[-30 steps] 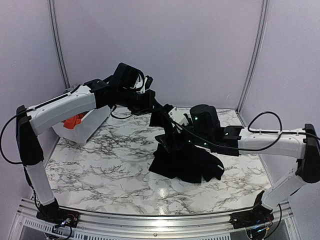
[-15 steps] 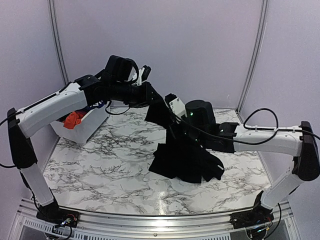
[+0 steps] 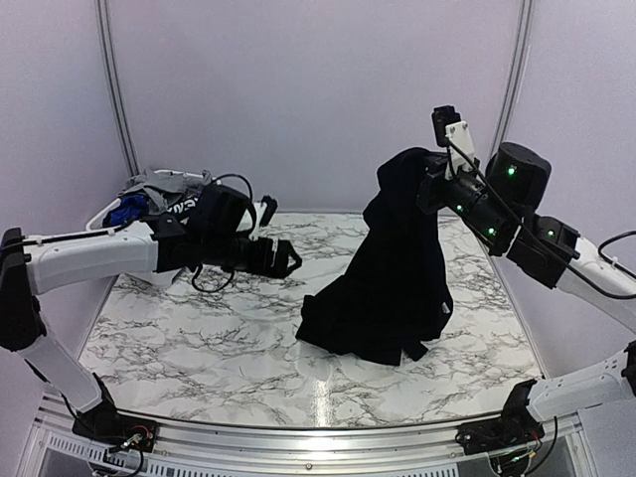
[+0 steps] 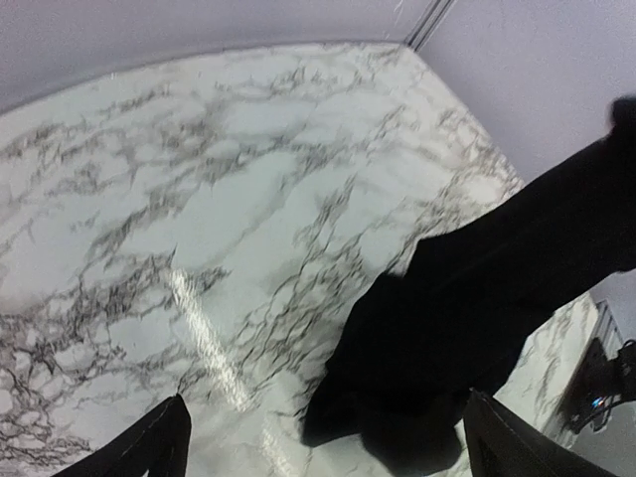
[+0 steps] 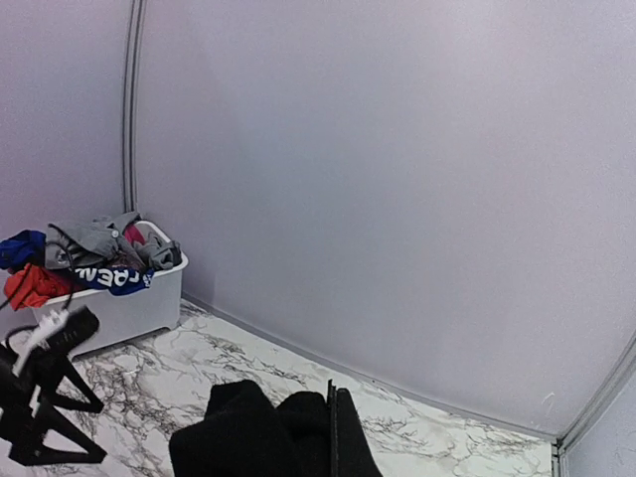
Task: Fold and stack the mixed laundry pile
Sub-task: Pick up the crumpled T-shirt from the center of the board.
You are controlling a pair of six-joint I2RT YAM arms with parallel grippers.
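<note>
A large black garment [image 3: 388, 268] hangs from my right gripper [image 3: 425, 177], which is shut on its top edge high over the table's right side. The garment's lower part still rests bunched on the marble. In the right wrist view the shut fingers [image 5: 333, 437] pinch black cloth [image 5: 248, 432]. My left gripper [image 3: 285, 260] is well above the table, left of the garment and apart from it, open and holding nothing. Its wrist view shows the black garment [image 4: 477, 308] ahead between the wide fingertips [image 4: 164, 442]. The rest of the laundry pile [image 5: 84, 253], with grey, blue and orange-red pieces, fills the basket.
A white plastic basket [image 3: 139, 214] stands at the back left corner against the wall; it is also in the right wrist view [image 5: 129, 308]. Plain walls close the table on three sides. A metal rail runs along the near edge [image 3: 298, 437].
My left gripper opened, let go of the black garment and dropped down and to the left. My right gripper shut on the garment and lifted it up and to the right.
</note>
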